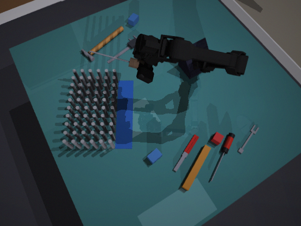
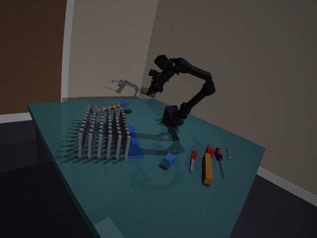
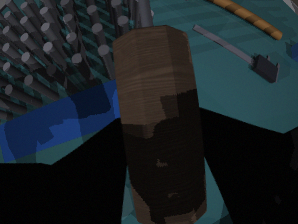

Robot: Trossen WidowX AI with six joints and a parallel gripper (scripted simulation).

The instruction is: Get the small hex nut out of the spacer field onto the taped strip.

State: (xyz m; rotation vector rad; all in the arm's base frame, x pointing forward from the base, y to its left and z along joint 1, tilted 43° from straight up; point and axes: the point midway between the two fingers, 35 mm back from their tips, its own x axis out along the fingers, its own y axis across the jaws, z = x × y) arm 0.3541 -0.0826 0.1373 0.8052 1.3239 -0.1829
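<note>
My gripper (image 1: 139, 64) (image 2: 150, 92) (image 3: 159, 120) is shut on the wooden handle (image 1: 133, 63) (image 2: 145, 91) (image 3: 152, 75) of a thin metal hook tool. In the exterior view its rod (image 2: 126, 84) is high above the table, slopes up away from the handle, and has a small bent tip. The metal spacers (image 1: 85, 116) (image 2: 100, 146) (image 3: 48, 47) stand upright in rows. The blue taped strip (image 1: 126, 87) (image 2: 135, 150) (image 3: 62, 127) lies along their side; no nut shows on it. I cannot make out the nut among the spacers.
Beyond the spacers lie a hammer (image 1: 106, 41) (image 2: 109, 108) (image 3: 250, 17), a grey tool with a dark head (image 1: 120, 54) (image 3: 267, 68) and a blue block (image 1: 133, 19). Another blue block (image 1: 154, 156), a red-handled knife (image 1: 191, 144), an orange bar (image 1: 196, 169), a red block (image 1: 217, 138), a screwdriver (image 1: 228, 143) and a wrench (image 1: 247, 139) lie elsewhere.
</note>
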